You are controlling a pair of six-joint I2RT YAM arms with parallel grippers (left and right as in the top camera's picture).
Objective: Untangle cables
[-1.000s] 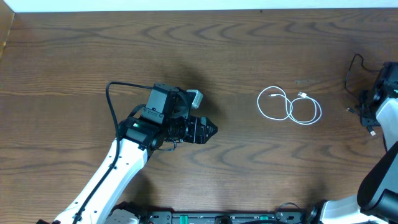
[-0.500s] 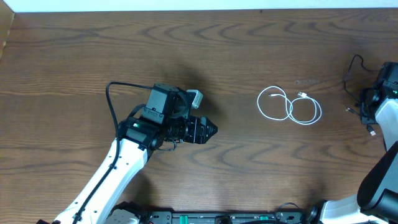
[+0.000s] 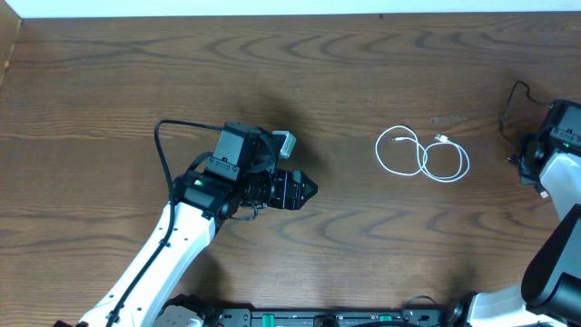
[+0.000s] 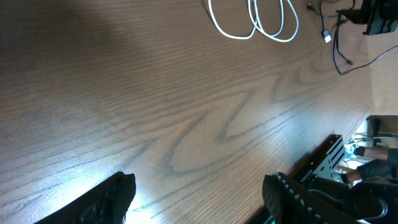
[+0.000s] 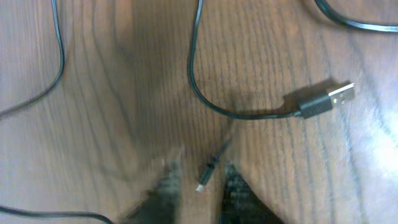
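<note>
Brown wood-grain table [image 3: 109, 73], overhead and both wrist views.

White cable [image 3: 423, 160]: lies right of centre in two flat overlapping loops, one small plug end [image 3: 442, 138] pointing out at the upper right. Nothing touches it. It also shows at the top of the left wrist view [image 4: 254, 18], well ahead of that arm's fingers.

Black cable [image 3: 508, 104]: at the far right edge, well apart from the white one, with a thin loop running up past the right arm. In the right wrist view it curves down the middle [image 5: 194, 68] and ends in a flat USB plug [image 5: 326, 99] at the right. Its other end, a small thin plug [image 5: 208, 169], lies on the wood just ahead of the fingers.

Left gripper [image 3: 307, 190]: left of centre, pointing right towards the white cable but far from it. Its wrist view [image 4: 199, 183] shows the fingers spread wide with bare table between them; it holds nothing.

Right gripper [image 5: 199, 177]: low over the black cable's thin plug. The two fingers stand close together with the plug tip in line with the narrow gap (both fingers are badly blurred). I cannot tell whether they have pinched the plug or only flank it.
</note>
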